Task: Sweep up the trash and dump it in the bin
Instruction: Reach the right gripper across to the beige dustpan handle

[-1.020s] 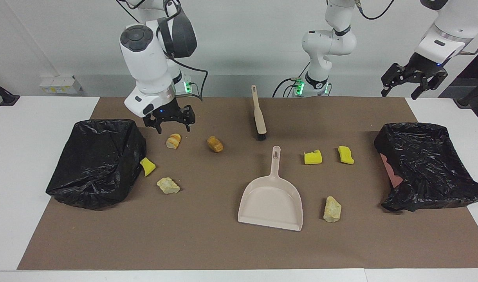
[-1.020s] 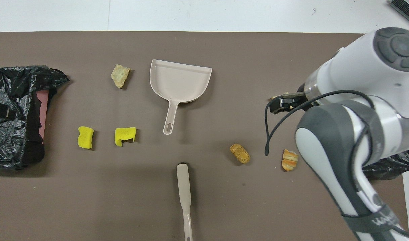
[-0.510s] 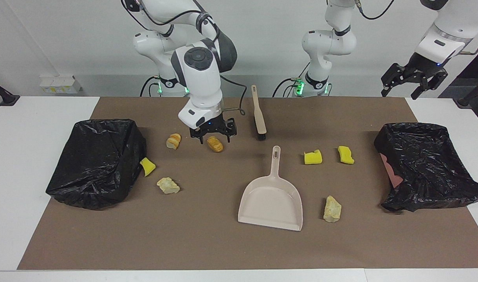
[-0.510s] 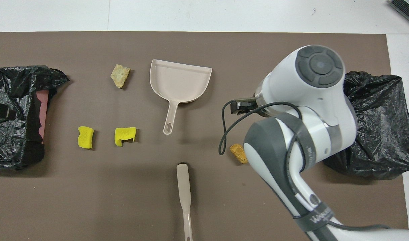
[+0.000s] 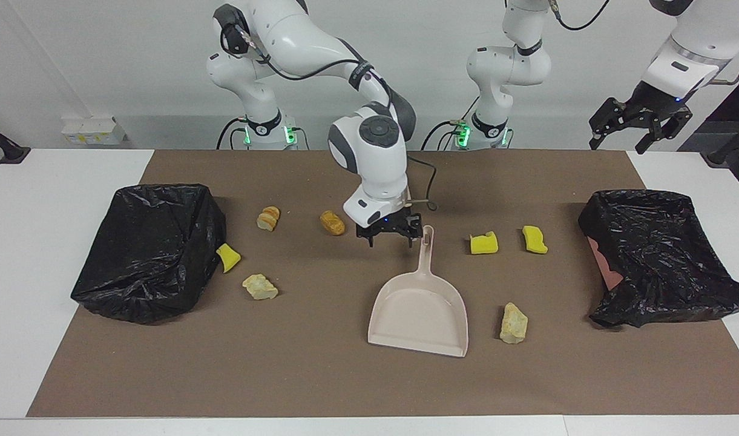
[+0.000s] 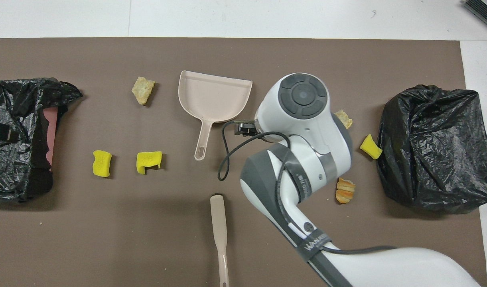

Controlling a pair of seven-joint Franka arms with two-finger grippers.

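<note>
Now the right gripper [image 5: 388, 235] hangs open just beside the dustpan [image 5: 419, 312] handle, holding nothing — the trash lies scattered on the surface, an orange-brown piece [image 5: 332, 222] just beside it toward the right arm's end, two yellow sponge chunks [image 5: 483, 243] toward the left arm's end; the left gripper [image 5: 638, 124] waits open, raised over the surface's edge

One camera sits high across the tabletop [image 5: 18, 242], facing the robots. The other hangs above the robots' end, looking steeply down and closer in. Both show the brown mat [image 6: 267, 52], half a turn apart.
</note>
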